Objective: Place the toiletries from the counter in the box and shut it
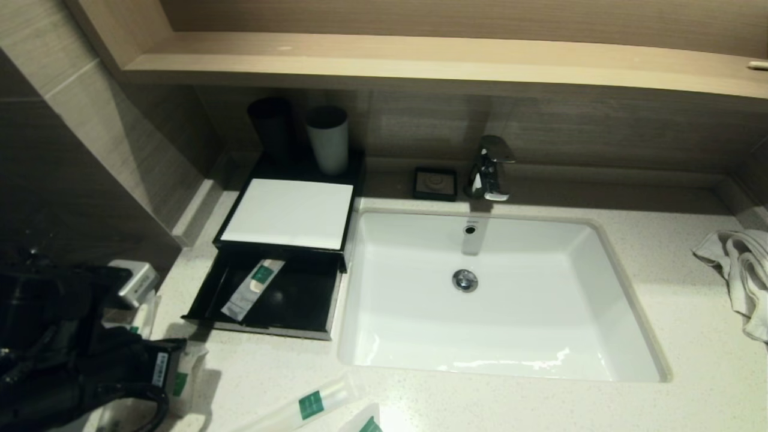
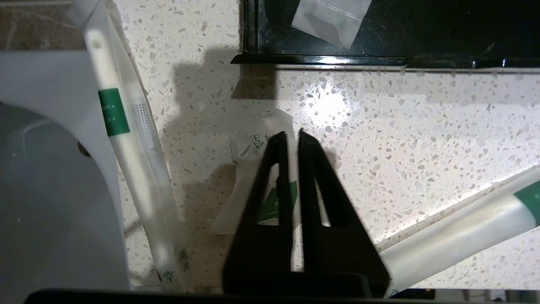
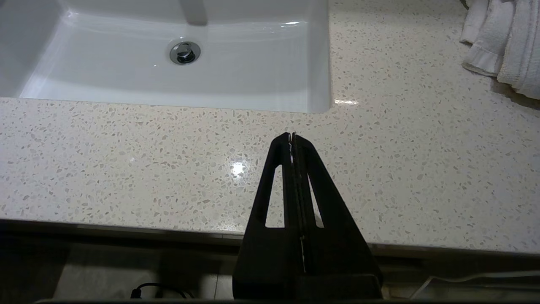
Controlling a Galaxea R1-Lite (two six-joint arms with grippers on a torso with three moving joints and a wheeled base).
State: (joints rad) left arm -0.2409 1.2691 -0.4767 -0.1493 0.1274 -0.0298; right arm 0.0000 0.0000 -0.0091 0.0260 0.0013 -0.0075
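The black box (image 1: 288,180) stands left of the sink with its drawer (image 1: 210,294) pulled open; one white packet with a green band (image 1: 252,289) lies in it. My left gripper (image 2: 293,134) is low over the counter in front of the drawer (image 2: 422,38), shut on a small crumpled white sachet with a green band (image 2: 257,141). In the head view that sachet (image 1: 191,363) shows at the arm's tip. A wrapped toothbrush (image 2: 122,143) and a long wrapped tube (image 2: 455,234) lie on either side. My right gripper (image 3: 291,135) is shut and empty over the counter's front edge.
The white sink (image 1: 498,294) fills the middle, with the tap (image 1: 489,168) behind it. Two cups (image 1: 327,138) stand on the box's back. A white towel (image 1: 741,270) lies at the far right. Two more packets (image 1: 312,405) lie near the front edge.
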